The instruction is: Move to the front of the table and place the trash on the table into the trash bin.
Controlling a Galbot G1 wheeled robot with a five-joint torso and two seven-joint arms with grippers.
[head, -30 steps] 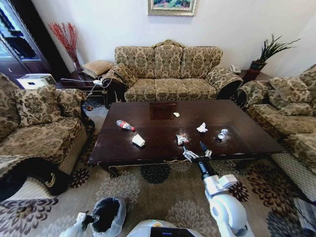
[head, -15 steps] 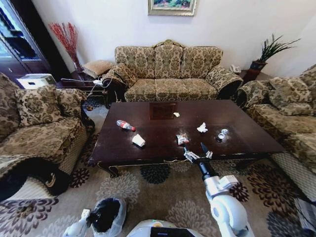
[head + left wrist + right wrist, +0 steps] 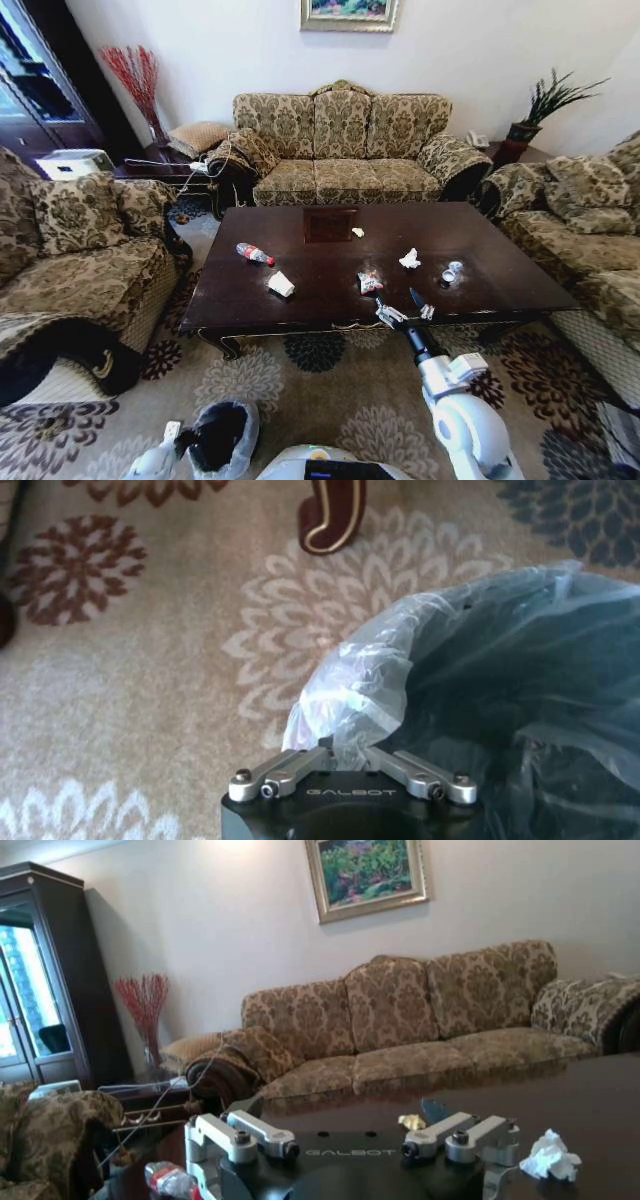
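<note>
With the left gripper (image 3: 345, 761) clenched on the liner of the trash bin (image 3: 222, 437) at lower left and the right gripper (image 3: 402, 306) spread over the table (image 3: 250, 295) edge, the thin liner could tear.

From the head view I can't identify the tiny pale scrap (image 3: 357, 232) by the table's (image 3: 250, 300) inset panel, and in the left wrist view the trash bin (image 3: 520, 705) is cut off at the picture's edge.
</note>
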